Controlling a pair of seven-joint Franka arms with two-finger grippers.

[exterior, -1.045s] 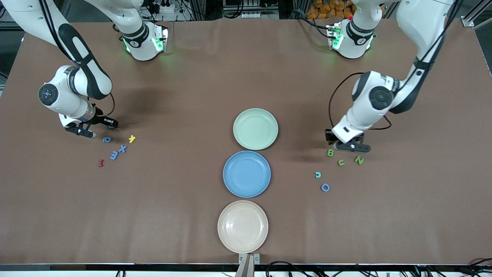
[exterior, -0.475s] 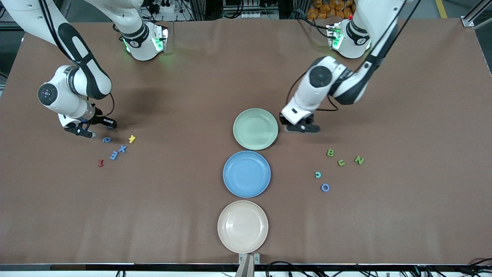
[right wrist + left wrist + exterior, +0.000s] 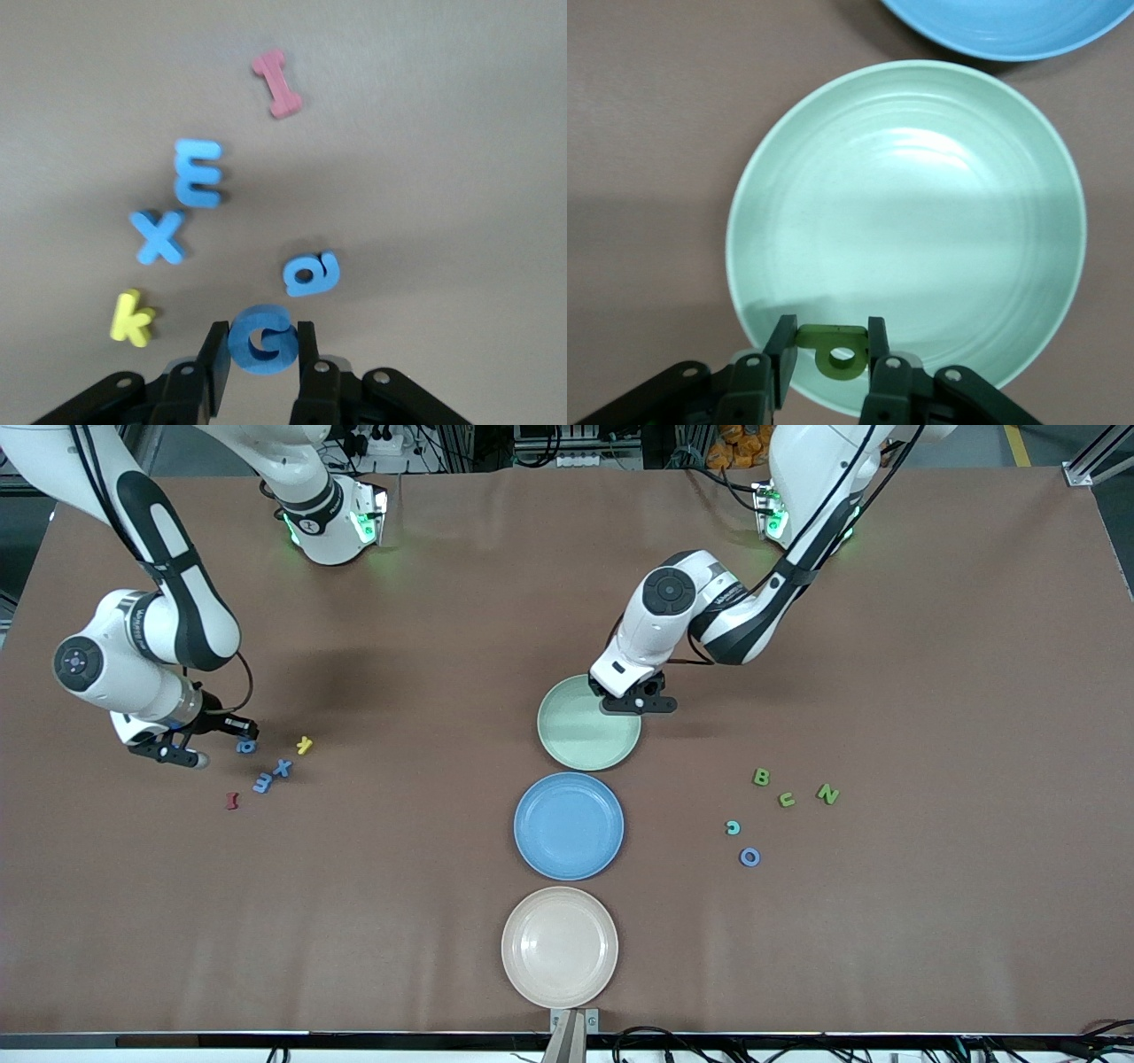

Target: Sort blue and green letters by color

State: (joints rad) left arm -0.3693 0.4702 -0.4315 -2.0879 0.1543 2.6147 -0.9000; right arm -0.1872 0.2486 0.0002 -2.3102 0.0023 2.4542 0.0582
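Three plates [image 3: 589,757] in a row (mid-table); letter clusters [image 3: 282,768] near each end.

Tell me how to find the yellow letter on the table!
Look toward the right arm's end of the brown table, where a small bunch of letters lies. The yellow k sits at the edge of that bunch closest to the plates, beside the blue X. It is the only yellow letter there; the others are blue, plus one dark red I.
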